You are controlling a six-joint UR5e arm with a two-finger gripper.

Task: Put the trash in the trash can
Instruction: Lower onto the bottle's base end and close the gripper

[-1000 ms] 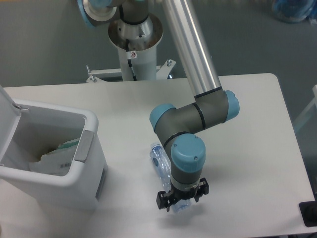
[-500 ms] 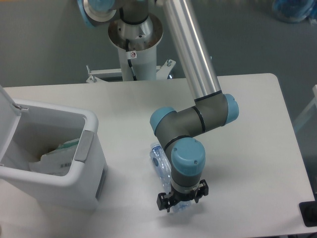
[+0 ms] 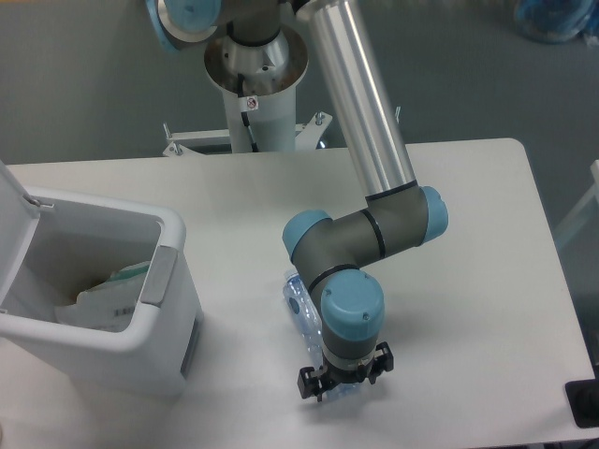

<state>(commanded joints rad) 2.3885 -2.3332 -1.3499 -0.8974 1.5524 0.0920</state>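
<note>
A small clear bluish plastic bottle lies on the white table, its lower end showing just under my gripper. The gripper points straight down over the bottle's lower half, and its black fingers stand spread on either side of the bottle, open. The wrist hides the middle of the bottle. At the left stands the trash can, a white bin with its lid swung up and a grey latch on the front. A flat white packet lies inside it.
The arm's base column stands behind the table's far edge. The table's front edge runs just below the gripper. A dark object sits at the right front corner, and blue plastic lies on the floor at top right.
The gripper has sunk a little lower over the bottle and the elbow has shifted slightly. The bottle and the bin have not moved.
</note>
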